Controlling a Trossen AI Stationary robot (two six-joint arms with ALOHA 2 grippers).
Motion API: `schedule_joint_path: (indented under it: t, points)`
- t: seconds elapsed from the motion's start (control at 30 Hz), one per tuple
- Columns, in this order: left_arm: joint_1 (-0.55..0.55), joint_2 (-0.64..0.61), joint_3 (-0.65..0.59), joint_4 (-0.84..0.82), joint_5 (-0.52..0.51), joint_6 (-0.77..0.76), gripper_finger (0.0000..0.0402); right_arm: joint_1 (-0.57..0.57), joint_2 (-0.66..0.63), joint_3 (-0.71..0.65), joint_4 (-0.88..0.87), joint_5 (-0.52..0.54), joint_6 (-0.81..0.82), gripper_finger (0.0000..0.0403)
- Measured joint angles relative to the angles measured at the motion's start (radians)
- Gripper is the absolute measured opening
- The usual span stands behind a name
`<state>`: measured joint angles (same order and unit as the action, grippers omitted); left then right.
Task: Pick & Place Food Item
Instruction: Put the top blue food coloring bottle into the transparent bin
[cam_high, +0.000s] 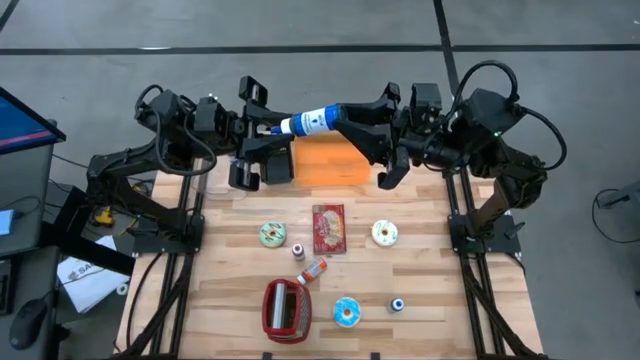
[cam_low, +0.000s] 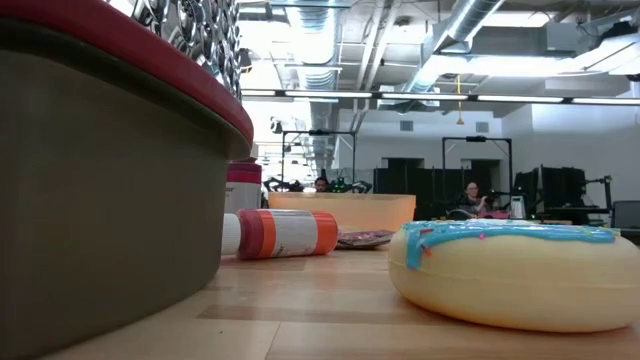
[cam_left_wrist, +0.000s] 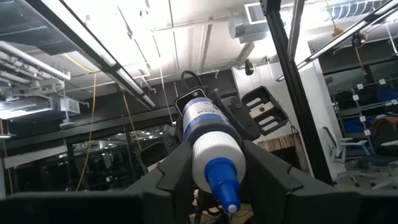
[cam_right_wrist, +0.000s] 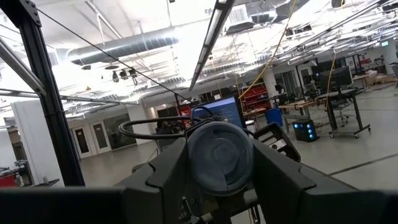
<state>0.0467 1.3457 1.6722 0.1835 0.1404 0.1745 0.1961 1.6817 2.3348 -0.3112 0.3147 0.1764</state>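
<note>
- Nearest the low camera: red-rimmed basket (cam_low: 110, 130), its wall filling the view's left; beside it a cream doughnut with blue icing (cam_low: 510, 270), smooth and moulded-looking.
- Behind them on the wood-plank table (cam_high: 440, 310): a small orange-and-white bottle (cam_low: 280, 233) lying on its side, a flat dark-red packet (cam_high: 328, 228), two more iced doughnuts, green (cam_high: 273, 234) and yellow-white (cam_high: 384, 233), and an orange bin (cam_high: 328, 162) at the far edge.
- Task item: blue-and-white bottle (cam_high: 312, 122), a smooth cylinder with a blue nozzle, held in the air above the bin, between the two arms.
- Left gripper (cam_high: 268, 125) sits at the nozzle end; its wrist view shows the fingers (cam_left_wrist: 171, 177) on either side of the bottle's shoulder, pinching it.
- Right gripper (cam_high: 350, 113) sits at the base end; the round bottom fills its wrist view, fingers (cam_right_wrist: 165, 171) clamped against both sides.
- Judged step: a hand-over in mid-air, both arms on the bottle at once.
- Risk: slick round plastic may rotate or slide out if one side lets go before the other grip is firm.
- Risk: both arms pulling apart could strain the bottle or pop it free.
- Risk: a drop here may hit the bin's rim and roll onto the table.
</note>
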Motion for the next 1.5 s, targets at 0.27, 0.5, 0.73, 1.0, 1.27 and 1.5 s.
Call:
schedule_joint_path:
  t: [0.27,0.5,0.73,1.0,1.27,1.5]
  points:
    - [0.021,-0.016,-0.001,-0.04,-0.03,0.007,0.0112,0.005,-0.019,-0.002,-0.057,0.005,0.015,0.0213]
    - [0.107,-0.094,0.001,-0.228,-0.162,0.067,0.0112,0.01,-0.091,0.001,-0.236,0.006,0.051,0.0233]
    - [0.209,-0.167,0.0,-0.499,-0.164,0.019,0.0112,0.008,-0.13,-0.001,-0.69,0.157,0.249,0.0223]
    - [0.276,-0.191,0.0,-0.978,-0.24,-0.082,0.0112,-0.016,-0.13,-0.001,-1.077,0.187,0.447,0.021]
    - [0.32,-0.195,0.011,-1.446,-0.301,-0.236,0.0111,-0.007,-0.14,-0.001,-1.197,0.184,0.505,0.0201]
    - [0.456,-0.177,0.043,-1.754,-0.299,-0.447,0.0111,-0.007,-0.166,0.0,-1.26,0.184,0.523,0.019]
